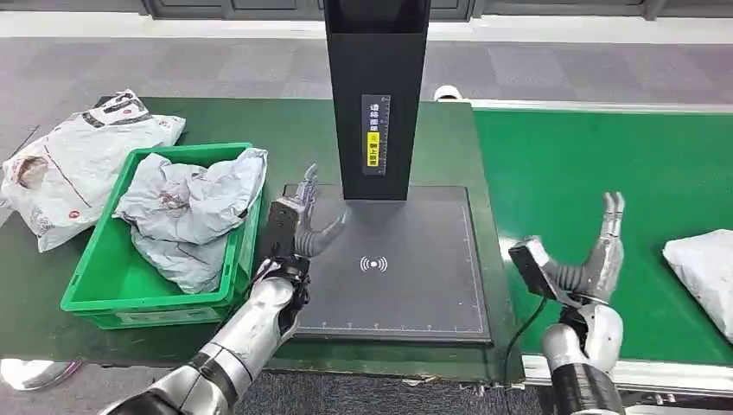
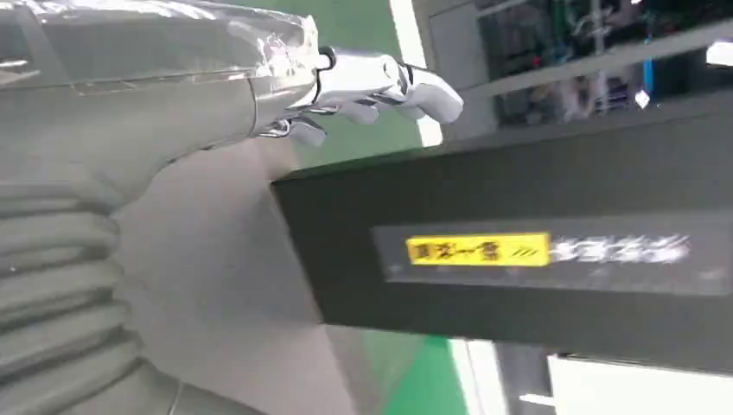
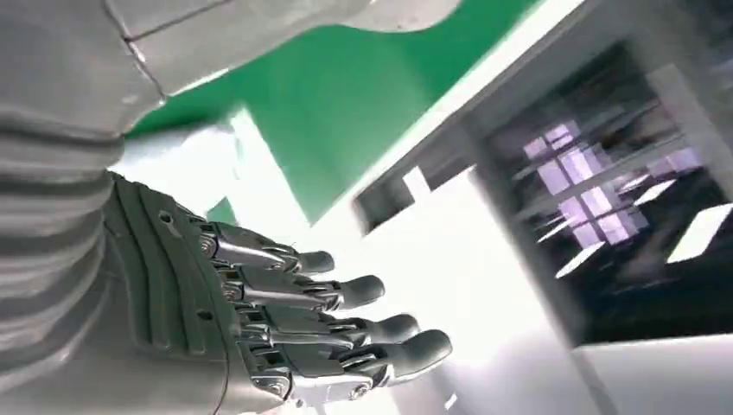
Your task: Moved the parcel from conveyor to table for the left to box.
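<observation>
Nearest your camera were the two silver arms, rising from below with nothing in them, so you were at the start of a cycle. From there, take the scene by size: the green conveyor (image 1: 596, 173) ran along the right, and the worktop (image 1: 285, 130) with its dark green cover lay to the left, carrying the dark scanner pad (image 1: 406, 285) and the black post (image 1: 377, 95) that stood on it. Left of the pad sat the green bin (image 1: 95, 298), already holding crumpled grey bags (image 1: 194, 207), with a further white bag (image 1: 73, 169) lying on the worktop beside it; I judge those to be finished work. The parcel (image 1: 704, 264) you were after, a white poly bag, lay on the conveyor at the right edge, apart from your right hand (image 1: 583, 259), which was raised over the belt with fingers spread and holding nothing. Your left hand (image 1: 302, 220) hovered at the pad's left edge, likewise spread and empty. What was left, as I read it: reaching right to grasp the parcel, carrying it onto the pad, then the left hand boxing it.
</observation>
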Tool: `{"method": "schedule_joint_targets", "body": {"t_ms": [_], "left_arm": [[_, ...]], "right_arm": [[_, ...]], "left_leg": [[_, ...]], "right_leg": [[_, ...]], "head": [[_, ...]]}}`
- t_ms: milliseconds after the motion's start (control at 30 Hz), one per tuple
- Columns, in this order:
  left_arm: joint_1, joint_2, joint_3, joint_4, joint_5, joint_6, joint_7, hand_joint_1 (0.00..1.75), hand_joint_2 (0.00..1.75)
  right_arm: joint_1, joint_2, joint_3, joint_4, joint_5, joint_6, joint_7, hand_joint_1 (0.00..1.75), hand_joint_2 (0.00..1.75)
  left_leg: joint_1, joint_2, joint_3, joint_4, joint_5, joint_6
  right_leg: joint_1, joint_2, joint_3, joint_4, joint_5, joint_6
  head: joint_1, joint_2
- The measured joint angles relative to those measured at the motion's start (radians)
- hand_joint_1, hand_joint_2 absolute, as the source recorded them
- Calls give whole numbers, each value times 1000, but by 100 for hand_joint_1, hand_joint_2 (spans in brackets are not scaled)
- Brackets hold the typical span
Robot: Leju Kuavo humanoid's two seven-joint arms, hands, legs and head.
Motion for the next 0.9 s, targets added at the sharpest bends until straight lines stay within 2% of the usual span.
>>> {"method": "schedule_joint_targets", "body": {"t_ms": [100, 333, 600, 900], "left_arm": [[-1, -7, -4, 44, -16, 37, -5, 0, 175], [-2, -15, -7, 97, -42, 77, -3, 0, 175], [-4, -17, -7, 125, -49, 81, 2, 0, 175], [5, -14, -3, 130, -55, 87, 5, 0, 175]], "right_arm": [[0, -5, -124, 3, 150, 0, 82, 0, 175], [-4, -60, -281, 62, 288, 0, 285, 0, 175], [-32, -156, -299, 251, 329, 0, 482, 0, 175], [-78, -211, -299, 416, 323, 0, 530, 0, 175]], "left_leg": [[-1, 0, 0, 0, 0, 0], [-1, 0, -1, 0, -1, 1], [-1, 0, -1, 0, -1, 2], [-1, 0, -1, 0, -1, 2]], "right_leg": [[-1, 0, 0, 0, 0, 0], [-1, 0, 0, 0, -1, 1], [-1, 0, 0, 0, -1, 1], [-1, 0, 0, 0, -1, 1]], "head": [[0, 0], [0, 0], [0, 0], [0, 0]]}}
